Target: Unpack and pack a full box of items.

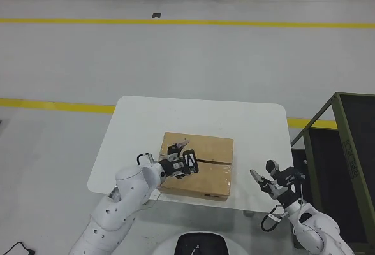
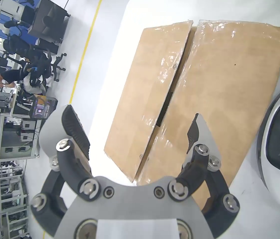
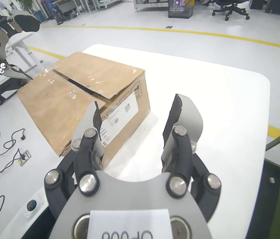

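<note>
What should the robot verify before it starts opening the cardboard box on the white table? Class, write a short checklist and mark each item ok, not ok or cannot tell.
1. Left end effector open and empty: ok; jaws spread, over the cardboard box.
2. Right end effector open and empty: ok; it is beside the box's labelled end, apart from it.
3. Box resting fully on the table: ok.
4. Top flaps free to lift: cannot tell; a gap shows along the seam, but glossy tape lies over them.
5. Contents known: cannot tell; the flaps lie nearly shut and hide the inside.
</note>
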Controlling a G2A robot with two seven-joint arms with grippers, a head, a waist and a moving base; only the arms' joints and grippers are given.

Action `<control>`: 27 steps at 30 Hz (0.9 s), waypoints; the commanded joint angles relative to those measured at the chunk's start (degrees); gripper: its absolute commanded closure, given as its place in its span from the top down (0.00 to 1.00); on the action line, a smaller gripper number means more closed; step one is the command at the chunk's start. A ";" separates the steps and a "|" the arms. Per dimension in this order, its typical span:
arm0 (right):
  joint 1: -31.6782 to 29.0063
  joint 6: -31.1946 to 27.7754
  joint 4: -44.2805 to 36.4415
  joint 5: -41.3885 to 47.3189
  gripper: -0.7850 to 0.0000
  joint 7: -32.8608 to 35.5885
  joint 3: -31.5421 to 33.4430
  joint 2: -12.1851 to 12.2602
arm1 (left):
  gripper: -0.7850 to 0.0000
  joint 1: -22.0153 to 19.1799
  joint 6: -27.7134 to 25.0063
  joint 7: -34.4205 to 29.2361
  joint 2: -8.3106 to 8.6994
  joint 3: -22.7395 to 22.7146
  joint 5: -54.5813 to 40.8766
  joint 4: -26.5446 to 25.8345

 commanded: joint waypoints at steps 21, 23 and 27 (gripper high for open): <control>-2.95 1.51 -1.92 1.26 0.75 0.55 1.62 0.33 | 1.00 -7.11 11.16 -3.17 -2.27 9.54 8.36 10.76; -2.96 1.59 -1.89 1.33 0.75 0.48 1.51 0.33 | 1.00 -7.64 10.80 -3.33 -2.37 10.04 9.23 11.31; -2.88 1.59 -1.79 1.49 0.76 0.40 1.28 0.33 | 1.00 -8.28 10.87 -3.42 -2.54 10.68 10.45 12.63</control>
